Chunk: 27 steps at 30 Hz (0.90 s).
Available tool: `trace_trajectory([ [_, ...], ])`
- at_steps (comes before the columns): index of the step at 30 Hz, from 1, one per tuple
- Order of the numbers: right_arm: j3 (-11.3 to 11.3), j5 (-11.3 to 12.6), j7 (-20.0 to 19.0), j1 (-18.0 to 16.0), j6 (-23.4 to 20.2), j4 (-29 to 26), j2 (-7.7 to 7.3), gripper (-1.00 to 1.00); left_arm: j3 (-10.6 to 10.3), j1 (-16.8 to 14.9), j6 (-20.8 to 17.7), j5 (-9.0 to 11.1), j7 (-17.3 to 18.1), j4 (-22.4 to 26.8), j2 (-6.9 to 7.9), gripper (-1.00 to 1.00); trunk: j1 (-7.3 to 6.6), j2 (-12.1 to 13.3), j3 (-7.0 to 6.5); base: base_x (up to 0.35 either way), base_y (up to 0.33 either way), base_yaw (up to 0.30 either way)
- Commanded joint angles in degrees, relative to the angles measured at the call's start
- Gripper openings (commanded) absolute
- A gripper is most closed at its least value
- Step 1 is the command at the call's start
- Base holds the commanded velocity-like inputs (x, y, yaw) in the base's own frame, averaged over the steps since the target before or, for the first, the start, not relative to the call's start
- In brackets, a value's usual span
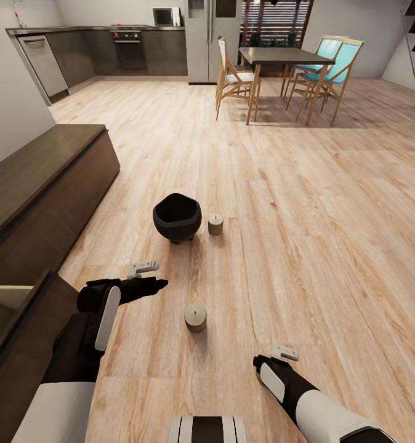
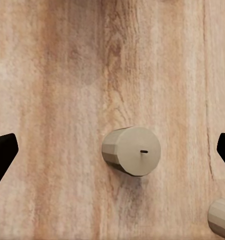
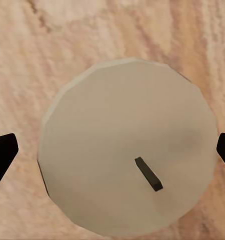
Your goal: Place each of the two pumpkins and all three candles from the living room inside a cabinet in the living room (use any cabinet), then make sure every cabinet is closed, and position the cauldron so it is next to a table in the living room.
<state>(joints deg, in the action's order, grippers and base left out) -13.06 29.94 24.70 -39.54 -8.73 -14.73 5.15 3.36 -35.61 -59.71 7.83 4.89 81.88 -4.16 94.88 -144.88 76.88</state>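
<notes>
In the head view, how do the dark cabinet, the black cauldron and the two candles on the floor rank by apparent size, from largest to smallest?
1. Cabinet.
2. Cauldron.
3. The candle near the left gripper and the candle beside the cauldron. The near one looks slightly bigger, but it is closer to the camera, so I leave these two unranked.

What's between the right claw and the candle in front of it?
Nothing visible. In the right wrist view the candle stands straight ahead of the right claw, whose jaws are spread wide to either side, with only bare wood floor around it.
</notes>
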Motion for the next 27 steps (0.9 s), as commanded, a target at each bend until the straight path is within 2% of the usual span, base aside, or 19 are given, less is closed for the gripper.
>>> trace_trajectory([
  [1,-0.46,0.26,0.41,-0.01,-0.42,-0.13,-0.04,1.00,0.16,-0.02,-0.29,0.07,0.21,0.03,-0.06,1.00,-0.01,-0.02,0.04,0.000,0.000,0.000],
  [3,-0.41,0.28,0.41,0.00,-0.42,-0.13,-0.05,1.00,0.14,0.00,-0.29,0.06,0.21,0.03,-0.07,1.00,-0.01,-0.02,0.04,0.000,0.000,0.000],
  [7,-0.34,0.29,0.42,-0.01,-0.41,-0.13,-0.05,1.00,0.15,-0.02,-0.29,0.07,0.21,0.03,-0.06,1.00,0.09,-0.07,0.93,0.000,0.000,0.000],
  [27,-0.22,0.50,0.44,-0.01,-0.39,-0.13,-0.09,1.00,0.16,-0.05,-0.29,0.08,0.21,0.18,-0.06,1.00,0.09,-0.07,0.93,0.000,0.000,0.000],
])
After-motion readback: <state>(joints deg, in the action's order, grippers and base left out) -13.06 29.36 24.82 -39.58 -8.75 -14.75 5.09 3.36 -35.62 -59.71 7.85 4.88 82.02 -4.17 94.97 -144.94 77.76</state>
